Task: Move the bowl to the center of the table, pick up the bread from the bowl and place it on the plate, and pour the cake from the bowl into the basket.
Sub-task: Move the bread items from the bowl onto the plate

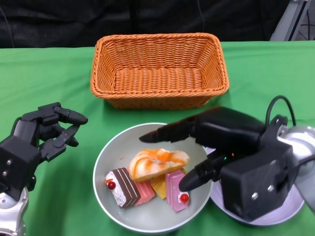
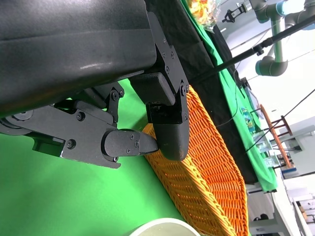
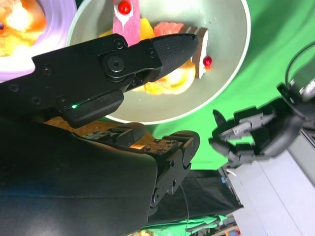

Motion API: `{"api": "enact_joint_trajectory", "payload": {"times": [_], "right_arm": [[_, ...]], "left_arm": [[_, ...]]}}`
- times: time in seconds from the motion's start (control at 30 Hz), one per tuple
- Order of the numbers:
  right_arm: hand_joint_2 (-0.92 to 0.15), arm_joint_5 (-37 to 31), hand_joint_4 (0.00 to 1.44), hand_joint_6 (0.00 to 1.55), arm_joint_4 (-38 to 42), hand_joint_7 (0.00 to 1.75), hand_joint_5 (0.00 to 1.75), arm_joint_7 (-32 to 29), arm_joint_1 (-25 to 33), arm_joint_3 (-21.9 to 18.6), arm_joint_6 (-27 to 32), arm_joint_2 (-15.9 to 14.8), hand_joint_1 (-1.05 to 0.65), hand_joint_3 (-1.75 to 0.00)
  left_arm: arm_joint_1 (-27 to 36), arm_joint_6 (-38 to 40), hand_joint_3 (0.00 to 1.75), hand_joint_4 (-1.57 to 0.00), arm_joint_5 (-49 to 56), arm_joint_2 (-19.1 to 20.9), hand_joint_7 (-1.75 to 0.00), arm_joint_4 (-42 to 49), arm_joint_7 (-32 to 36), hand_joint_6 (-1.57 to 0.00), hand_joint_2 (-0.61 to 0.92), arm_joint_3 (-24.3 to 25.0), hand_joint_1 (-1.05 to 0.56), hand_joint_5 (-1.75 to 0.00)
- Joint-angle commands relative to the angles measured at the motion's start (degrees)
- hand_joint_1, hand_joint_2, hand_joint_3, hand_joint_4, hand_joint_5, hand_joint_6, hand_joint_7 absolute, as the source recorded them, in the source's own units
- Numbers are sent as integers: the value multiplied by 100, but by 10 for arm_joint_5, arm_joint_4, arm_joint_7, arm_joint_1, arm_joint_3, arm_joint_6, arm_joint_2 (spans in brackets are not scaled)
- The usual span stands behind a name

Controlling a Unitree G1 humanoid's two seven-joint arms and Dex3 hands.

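Head view shows the right hand (image 1: 216,147) spread wide over the grey bowl (image 1: 113,152), fingers either side of the bread (image 1: 157,163), nothing held; it should come down and close around the loaf alone, clear of the cake slices (image 1: 147,189). Left hand (image 1: 44,132) waits empty, fingers closed. Plate (image 1: 290,206) lies beneath the right wrist, wicker basket (image 1: 159,69) beyond. Right wrist view confirms the fingers (image 3: 162,49) hover above the bread (image 3: 165,83). Left wrist view shows fingers, basket, the bowl's rim and the lab beyond the table. No writing is legible anywhere.
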Motion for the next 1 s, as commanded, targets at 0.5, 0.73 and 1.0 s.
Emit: {"api": "enact_joint_trajectory", "payload": {"times": [0.5,0.73,1.0], "right_arm": [[-92,-139,40,38,155,1,2,-188,-22,67,-43,47,-80,-6],[-92,-167,47,42,210,2,4,-242,-42,81,-66,52,-75,-4],[-89,-141,86,80,280,5,93,-315,-50,67,-119,81,-19,0]], "left_arm": [[1,-14,31,-83,15,8,-77,-9,18,-91,92,-1,-17,-129],[3,-22,30,-87,32,10,-76,-12,40,-93,92,-7,-16,-122],[4,-16,29,-87,23,8,-75,-14,29,-94,92,-3,-15,-122]]}}
